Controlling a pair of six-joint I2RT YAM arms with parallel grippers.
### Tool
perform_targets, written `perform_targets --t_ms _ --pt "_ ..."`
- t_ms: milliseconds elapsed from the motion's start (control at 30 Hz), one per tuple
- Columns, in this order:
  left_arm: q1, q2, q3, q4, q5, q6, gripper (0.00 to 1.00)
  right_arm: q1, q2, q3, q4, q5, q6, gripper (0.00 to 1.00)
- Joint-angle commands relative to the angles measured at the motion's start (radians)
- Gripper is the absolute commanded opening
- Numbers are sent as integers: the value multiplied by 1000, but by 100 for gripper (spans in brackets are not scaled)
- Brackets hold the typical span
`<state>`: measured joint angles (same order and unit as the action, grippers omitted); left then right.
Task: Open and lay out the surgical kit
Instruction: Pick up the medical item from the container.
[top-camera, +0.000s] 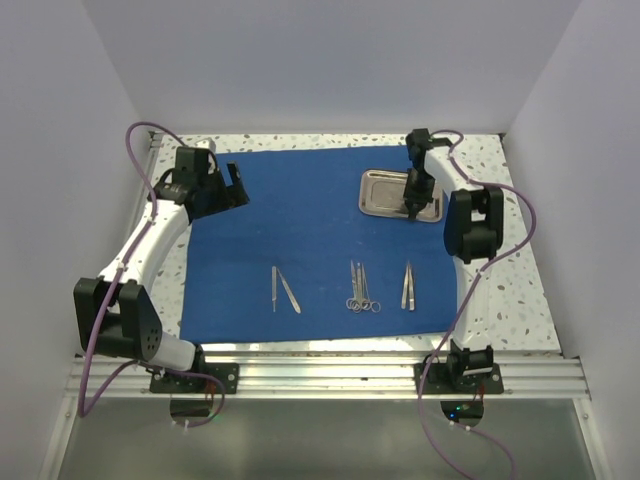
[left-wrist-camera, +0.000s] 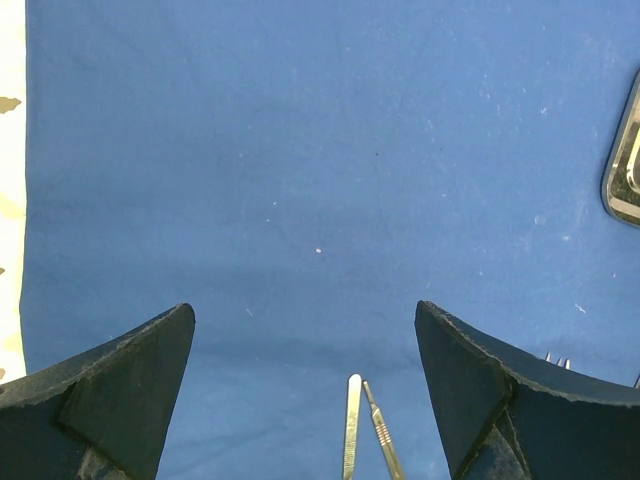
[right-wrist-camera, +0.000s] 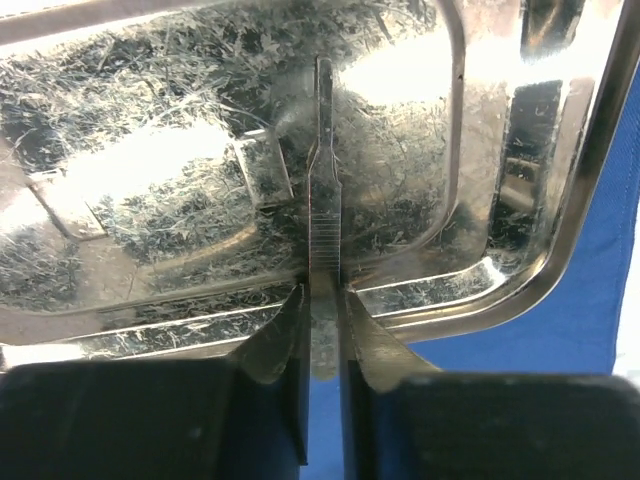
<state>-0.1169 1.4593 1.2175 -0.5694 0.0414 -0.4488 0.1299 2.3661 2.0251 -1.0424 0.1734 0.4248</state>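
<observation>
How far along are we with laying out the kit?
Done: the blue cloth lies spread flat, with a row of instruments along its near side. In hand: the right claw is shut on a slim steel handle over the tray; the left claw hangs open, empty. Left: likely placing that handle in the tray.

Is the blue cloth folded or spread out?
Spread out: the blue cloth lies flat, with the steel tray resting on it.

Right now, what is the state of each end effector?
Left end effector: open, holding nothing.
Right end effector: closed on a slim silver instrument over the steel tray.
</observation>
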Motion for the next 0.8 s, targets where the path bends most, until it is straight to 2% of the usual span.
perform_targets --t_ms 0,67,300,567,667,767 --pt "5 -7 39 -26 5 28 95 0 42 -77 27 0 22 9" --pt "5 -11 39 -26 5 28 95 0 41 -89 30 -5 22 0" --pt "3 -27 16 2 21 19 95 2 -51 -63 9 -44 28 0" --pt "5 -36 1 46 48 16 95 53 -261 3 -27 -196 45 0" --pt "5 -37 -12 68 63 19 96 106 -352 -54 14 -343 23 0" --pt "5 -34 -18 85 74 22 96 177 -425 -181 77 -414 23 0"
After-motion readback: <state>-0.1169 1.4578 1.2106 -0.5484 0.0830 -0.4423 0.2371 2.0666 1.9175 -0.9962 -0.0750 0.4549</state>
